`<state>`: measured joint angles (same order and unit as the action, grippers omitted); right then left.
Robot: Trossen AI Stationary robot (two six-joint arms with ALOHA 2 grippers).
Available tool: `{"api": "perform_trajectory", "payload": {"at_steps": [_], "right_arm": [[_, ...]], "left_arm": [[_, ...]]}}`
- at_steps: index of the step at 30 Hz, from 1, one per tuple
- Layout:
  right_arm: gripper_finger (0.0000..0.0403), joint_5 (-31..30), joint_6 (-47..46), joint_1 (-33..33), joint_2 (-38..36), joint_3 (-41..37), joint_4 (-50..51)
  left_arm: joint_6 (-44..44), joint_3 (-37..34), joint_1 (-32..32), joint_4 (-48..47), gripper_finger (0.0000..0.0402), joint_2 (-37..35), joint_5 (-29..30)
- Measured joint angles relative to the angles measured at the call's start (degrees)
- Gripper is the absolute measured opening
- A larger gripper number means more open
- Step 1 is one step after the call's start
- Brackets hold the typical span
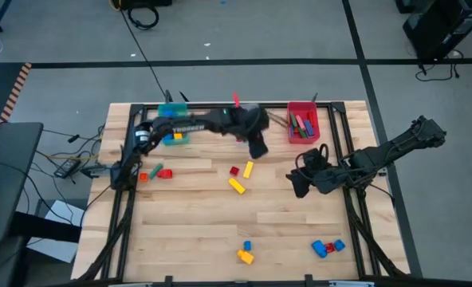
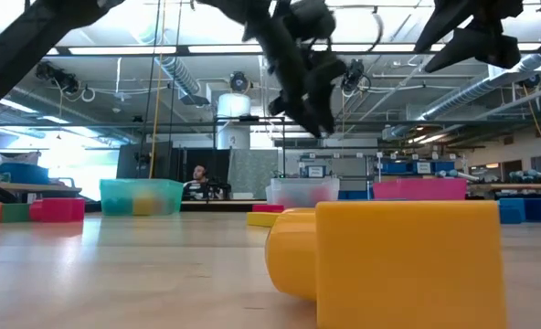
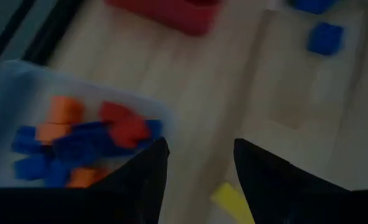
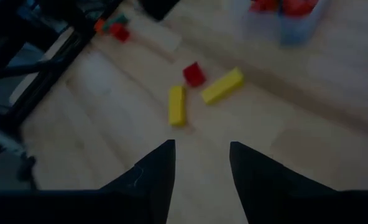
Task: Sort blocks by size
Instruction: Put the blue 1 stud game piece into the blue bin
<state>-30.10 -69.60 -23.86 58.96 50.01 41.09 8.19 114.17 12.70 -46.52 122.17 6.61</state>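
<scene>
Hovering above the counter [image 1: 188, 231] near the clear bin [image 3: 10, 93], the left tool [image 3: 199, 165] stands with its jaws apart and empty. Right tool [image 4: 199, 165], near the counter's right edge, likewise parted, nothing between. Blocks [image 1: 236, 185] lie scattered: yellow and red ones mid-counter, blue and yellow at the front edge, others in the bins. Bin contents appear blue, orange and red.

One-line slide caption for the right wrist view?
Open right claw above two yellow bars and a red cube.
</scene>
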Motion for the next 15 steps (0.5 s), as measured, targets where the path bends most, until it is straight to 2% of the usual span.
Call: {"api": "perform_trajectory", "payload": {"at_steps": [6, 10, 15], "right_arm": [[0.0145, 6.9, -1.5, -1.3, 0.0, 1.9, 0.2], [0.0122, 8.3, -1.7, -4.7, 0.0, 3.4, 0.8], [0.0087, 8.4, -6.3, -10.0, 0.0, 4.8, 4.1]], "left_arm": [[5.9, -1.7, -9.8, 1.9, 0.0191, -0.1, 11.3], [9.4, -5.0, -15.8, 4.8, 0.0191, -0.1, 12.4], [14.9, -8.7, -22.5, 7.0, 0.0191, 0.0, 13.6]]}}
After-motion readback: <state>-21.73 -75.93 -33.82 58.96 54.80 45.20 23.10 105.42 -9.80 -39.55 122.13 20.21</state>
